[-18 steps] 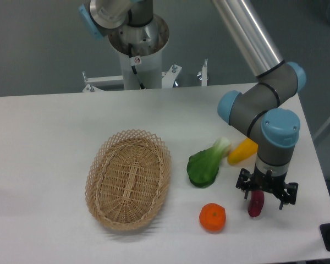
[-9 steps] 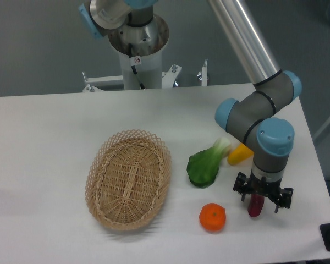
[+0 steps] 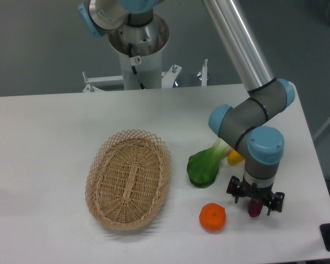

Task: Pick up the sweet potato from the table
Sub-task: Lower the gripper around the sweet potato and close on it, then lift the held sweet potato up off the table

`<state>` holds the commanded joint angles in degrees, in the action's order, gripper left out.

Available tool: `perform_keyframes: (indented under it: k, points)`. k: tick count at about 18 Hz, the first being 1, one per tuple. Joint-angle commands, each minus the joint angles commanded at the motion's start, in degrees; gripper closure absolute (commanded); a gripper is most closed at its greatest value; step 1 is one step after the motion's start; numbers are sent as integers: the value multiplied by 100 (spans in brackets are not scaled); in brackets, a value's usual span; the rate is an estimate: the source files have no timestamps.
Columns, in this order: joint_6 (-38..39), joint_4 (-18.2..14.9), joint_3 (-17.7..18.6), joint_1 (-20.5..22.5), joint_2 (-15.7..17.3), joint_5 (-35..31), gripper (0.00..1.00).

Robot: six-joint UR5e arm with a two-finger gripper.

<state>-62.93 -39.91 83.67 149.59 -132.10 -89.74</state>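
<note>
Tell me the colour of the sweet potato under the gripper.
Dark purple-maroon; only the sweet potato's lower end shows in the fixed camera view.

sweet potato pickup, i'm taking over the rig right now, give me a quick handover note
Gripper: down low over the sweet potato, fingers on either side of it. They have not closed on it yet.
Sweet potato: near the front right of the table, mostly hidden under the gripper, only its dark lower end showing. It looks to be on the surface, not lifted.
Nearby: orange to its left, green vegetable and a yellow vegetable behind it, basket further left.
Done: gripper placed at the sweet potato.
Left: close the fingers on it, then lift.
</note>
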Motion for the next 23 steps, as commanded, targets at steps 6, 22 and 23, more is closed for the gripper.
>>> perform_keyframes:
  k: [6,22,23]
  points:
    - [17,88,35,9,9,-44,16]
    - [-35,80,-52,17,79,-35,78]
    - [-44,80,-44,17,149,-35,77]
